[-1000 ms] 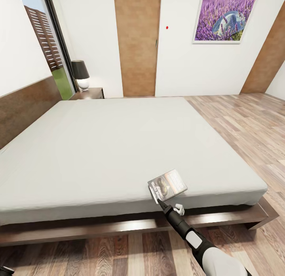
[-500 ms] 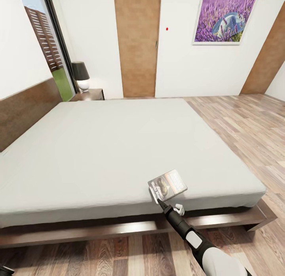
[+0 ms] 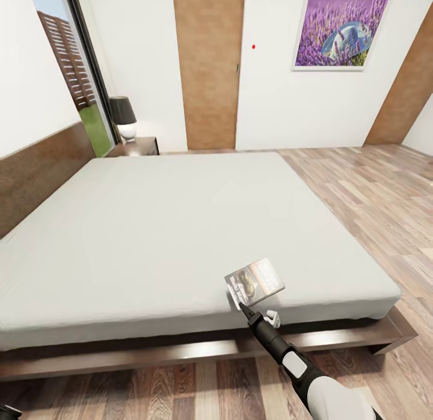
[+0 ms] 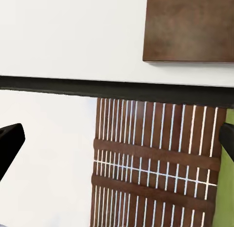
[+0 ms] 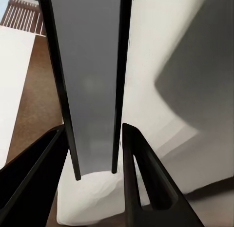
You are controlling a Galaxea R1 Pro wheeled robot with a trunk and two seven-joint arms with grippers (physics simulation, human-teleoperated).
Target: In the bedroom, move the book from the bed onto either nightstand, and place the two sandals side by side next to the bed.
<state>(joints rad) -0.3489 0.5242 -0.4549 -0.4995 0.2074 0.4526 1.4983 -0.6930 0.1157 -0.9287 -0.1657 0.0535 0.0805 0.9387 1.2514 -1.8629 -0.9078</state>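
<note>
The book (image 3: 255,281), a thin paperback with a grey-and-dark cover, is tilted just over the front edge of the bed (image 3: 150,227), and my right gripper (image 3: 242,305) is shut on its near corner. In the right wrist view the book (image 5: 90,81) stands edge-on between the black fingers (image 5: 141,178) and casts a shadow on the light-grey mattress (image 5: 165,66). The nightstand (image 3: 137,146) stands at the bed's far left corner. My left gripper (image 4: 117,144) is open with nothing in it, facing a wall and a slatted fence outside. The sandals are out of view.
A black-shaded lamp (image 3: 123,116) sits on the nightstand beside the tall window (image 3: 66,65). A tan door (image 3: 208,65) and the lavender picture (image 3: 340,29) are on the far wall. Wood-plank floor (image 3: 373,191) runs along the bed's right side and front.
The whole picture has shifted slightly downward, so the camera has moved. The right gripper keeps the book at the same spot in the view.
</note>
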